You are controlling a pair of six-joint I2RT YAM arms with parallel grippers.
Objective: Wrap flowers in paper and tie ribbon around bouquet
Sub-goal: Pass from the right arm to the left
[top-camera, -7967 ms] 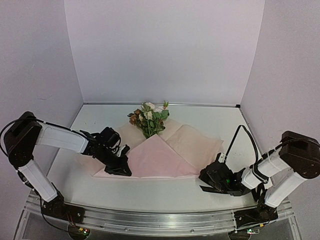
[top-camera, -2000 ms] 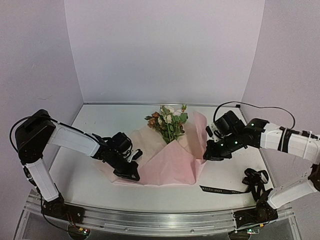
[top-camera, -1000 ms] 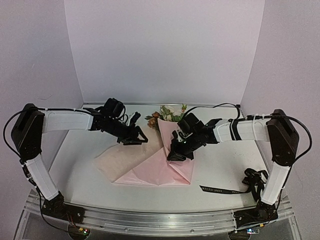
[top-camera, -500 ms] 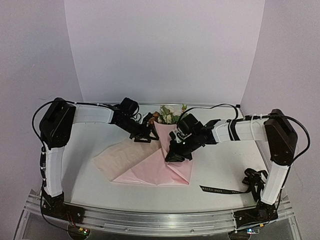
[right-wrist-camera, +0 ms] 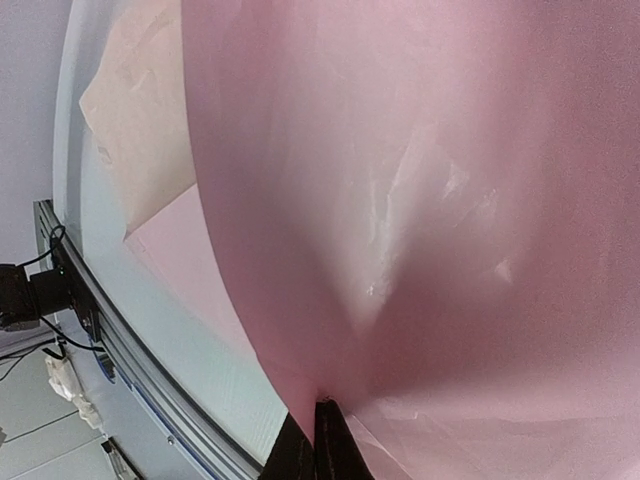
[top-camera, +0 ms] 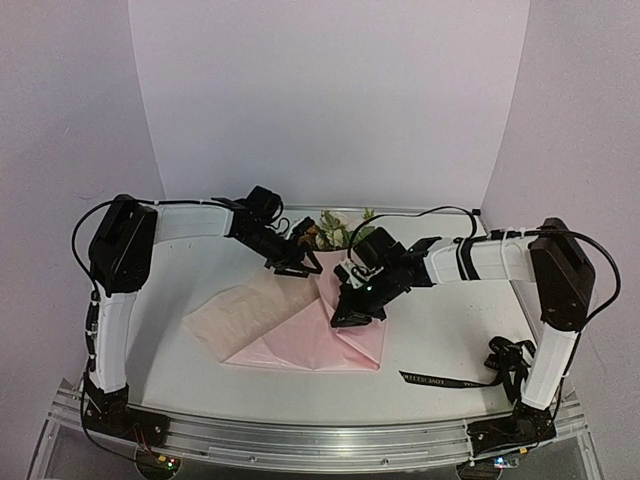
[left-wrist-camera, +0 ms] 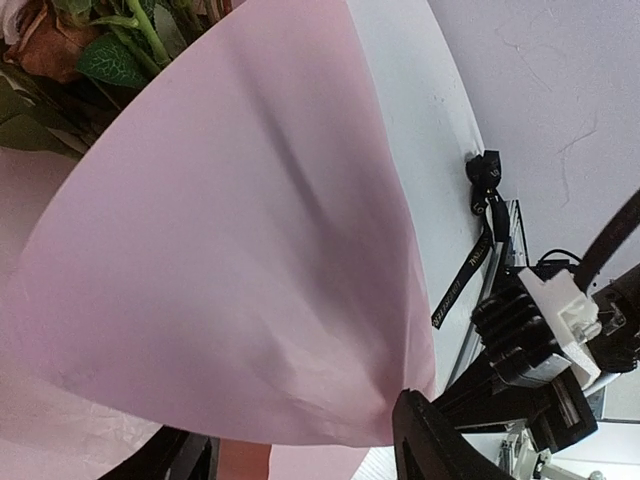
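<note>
The flowers lie at the back of the pale-pink paper, cream and rust blooms with green leaves. My right gripper is shut on an edge of the paper, holding a flap folded up over the stems. In the right wrist view the fingertips pinch that edge and the paper fills the frame. My left gripper stands open just left of the flowers, its fingers wide apart under the raised flap. The black ribbon lies on the table at the right front.
The white table is walled in by pale panels at the back and both sides. The ribbon's bunched end sits near the right arm's base. A metal rail runs along the near edge.
My left gripper has swung right, up to the flowers and the raised flap, and its jaws have stayed wide open. The right gripper keeps its pinch on the paper and has barely moved.
</note>
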